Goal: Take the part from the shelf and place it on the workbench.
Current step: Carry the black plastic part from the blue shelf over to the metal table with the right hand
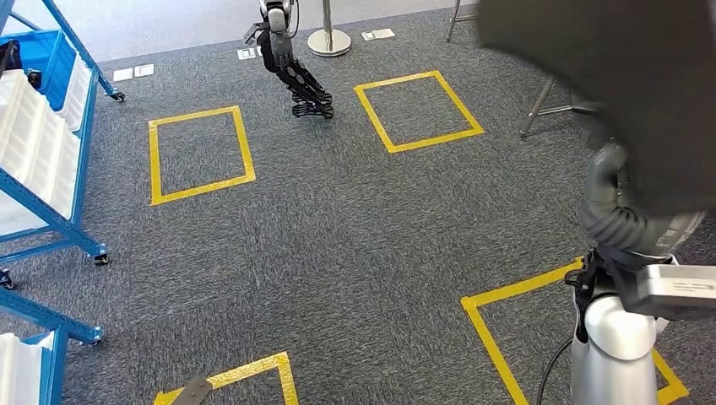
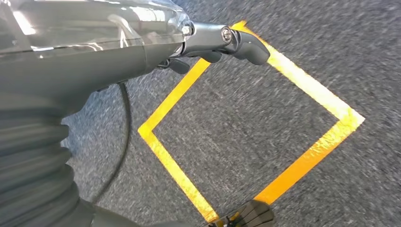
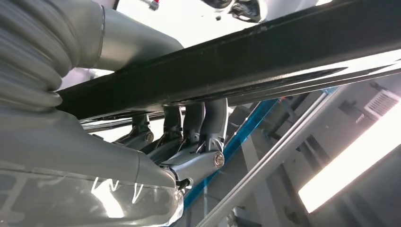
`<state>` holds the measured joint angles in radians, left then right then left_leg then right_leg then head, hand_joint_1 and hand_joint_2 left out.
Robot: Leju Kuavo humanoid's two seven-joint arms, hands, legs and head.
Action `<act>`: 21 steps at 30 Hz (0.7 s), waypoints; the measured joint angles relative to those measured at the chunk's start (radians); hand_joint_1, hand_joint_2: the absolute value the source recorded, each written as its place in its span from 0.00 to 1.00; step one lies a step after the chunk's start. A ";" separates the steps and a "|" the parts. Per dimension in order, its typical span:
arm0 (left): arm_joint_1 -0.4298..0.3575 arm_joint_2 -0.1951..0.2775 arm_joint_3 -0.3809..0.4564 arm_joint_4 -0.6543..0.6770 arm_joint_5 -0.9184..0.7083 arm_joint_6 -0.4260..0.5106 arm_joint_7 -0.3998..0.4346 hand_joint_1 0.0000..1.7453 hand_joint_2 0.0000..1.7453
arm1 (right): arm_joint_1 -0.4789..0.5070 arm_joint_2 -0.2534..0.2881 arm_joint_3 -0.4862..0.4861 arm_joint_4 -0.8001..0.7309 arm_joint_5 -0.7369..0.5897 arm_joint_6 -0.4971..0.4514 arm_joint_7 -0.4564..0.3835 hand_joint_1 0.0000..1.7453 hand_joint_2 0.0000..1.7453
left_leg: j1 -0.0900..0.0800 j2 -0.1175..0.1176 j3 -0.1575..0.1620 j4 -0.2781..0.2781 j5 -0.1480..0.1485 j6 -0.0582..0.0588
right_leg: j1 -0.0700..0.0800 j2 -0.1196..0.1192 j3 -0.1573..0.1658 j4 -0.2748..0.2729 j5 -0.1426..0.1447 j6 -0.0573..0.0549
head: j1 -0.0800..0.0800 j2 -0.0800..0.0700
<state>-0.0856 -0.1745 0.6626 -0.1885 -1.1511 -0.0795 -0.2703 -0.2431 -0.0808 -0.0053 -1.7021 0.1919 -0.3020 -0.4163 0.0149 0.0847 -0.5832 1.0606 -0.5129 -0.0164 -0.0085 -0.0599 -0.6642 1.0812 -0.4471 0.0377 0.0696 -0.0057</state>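
Pickup looks done: right hand [image 3: 189, 142] curled up against the underside of the part [image 1: 642, 84], a large black panel carried high at the right, well apart from the blue shelf [image 1: 51, 169]. Left hand [image 2: 222, 42] hanging over the carpet, fingers loosely bent, holding nothing. Still left: reaching the workbench and setting the part down.

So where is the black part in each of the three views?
Head view: the black part fills the upper right corner.
Right wrist view: a long dark bar, the right hand curled under it.
Left wrist view: not in it.
Shared landmark: blue shelf frame, left in head view, behind the hand in right wrist view.
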 joint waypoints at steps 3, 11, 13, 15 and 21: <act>-0.003 0.003 0.001 0.000 0.000 0.000 0.000 0.00 1.00 | -0.002 0.005 0.000 0.000 -0.095 0.036 0.025 1.00 1.00 | -0.006 0.028 0.015 -0.008 -0.007 -0.014 | 0.010 0.004 0.013 -0.026 -0.003 -0.013 | -0.009 0.000; -0.001 0.003 0.000 0.000 -0.007 -0.001 0.006 0.00 1.00 | -0.035 0.021 -0.041 0.085 -0.198 0.083 0.050 1.00 1.00 | -0.002 -0.083 -0.128 0.291 -0.129 -0.025 | 0.000 0.100 0.031 -0.034 -0.006 -0.050 | -0.045 0.000; -0.001 0.003 0.000 0.000 -0.007 -0.001 0.007 0.00 1.00 | -0.037 0.027 -0.051 0.102 -0.228 0.102 0.057 1.00 1.00 | -0.001 -0.090 -0.111 0.220 -0.067 -0.023 | -0.001 0.127 0.034 -0.034 -0.007 -0.049 | -0.047 0.000; -0.001 0.004 0.000 0.000 -0.007 -0.001 0.008 0.00 1.00 | -0.040 0.035 -0.061 0.115 -0.276 0.136 0.069 1.00 1.00 | 0.005 -0.130 -0.059 0.081 0.004 -0.023 | -0.002 0.151 0.035 -0.030 -0.011 -0.043 | -0.049 0.000; -0.003 0.003 0.001 0.001 -0.007 -0.001 0.012 0.00 1.00 | -0.045 0.057 -0.087 0.149 -0.465 0.266 0.103 1.00 1.00 | 0.006 -0.130 -0.025 0.000 0.025 0.000 | 0.000 0.157 0.014 -0.019 -0.018 -0.014 | -0.041 0.000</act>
<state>-0.0882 -0.1712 0.6632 -0.1873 -1.1584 -0.0801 -0.2585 -0.2882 -0.0237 -0.0919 -1.5532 -0.2731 -0.0362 -0.3137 0.0212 -0.0449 -0.6082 1.0605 -0.4876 -0.0168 -0.0086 0.0972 -0.6497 1.0624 -0.4647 0.0236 0.0281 -0.0057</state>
